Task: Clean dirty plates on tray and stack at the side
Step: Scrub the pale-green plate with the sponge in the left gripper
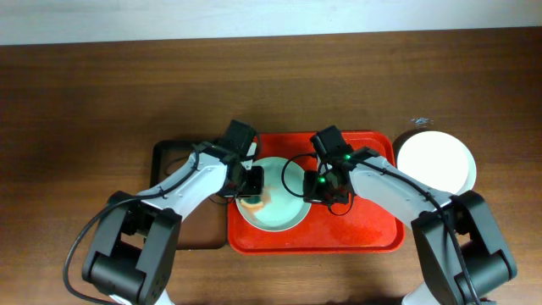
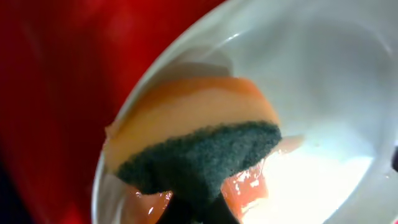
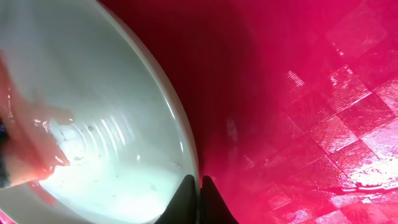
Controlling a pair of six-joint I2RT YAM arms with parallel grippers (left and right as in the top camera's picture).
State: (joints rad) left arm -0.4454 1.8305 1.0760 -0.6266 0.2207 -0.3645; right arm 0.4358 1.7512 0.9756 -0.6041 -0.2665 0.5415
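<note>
Lying just off the tray's left edge is a brown tray (image 1: pixel 179 196) with a black rim, partly under the left arm.

Left gripper (image 1: pixel 252 191): over the tray's left part, at the left inner side of the plate (image 1: pixel 275 207). Its fingers are clamped on a sponge (image 2: pixel 199 146), orange body with the dark green scouring face turned toward the wrist camera. The sponge sits inside the plate's left rim, touching the plate surface. A wet red smear (image 2: pixel 244 186) lies on the plate just below the sponge.

The plate rests in the left half of the tray (image 1: pixel 364 229), which is red; its right half is bare.

Right gripper (image 1: pixel 325 184): at the plate's right rim, near the tray's middle. In the right wrist view the fingertips (image 3: pixel 188 200) are drawn nearly together, and the plate rim runs straight into the thin gap between them, so they pinch the rim. Plate lies left of the fingers, tray floor right.

A second plate (image 1: pixel 436 161) sits on the table (image 1: pixel 85 93), just off the tray's upper right corner, apart from both grippers.
</note>
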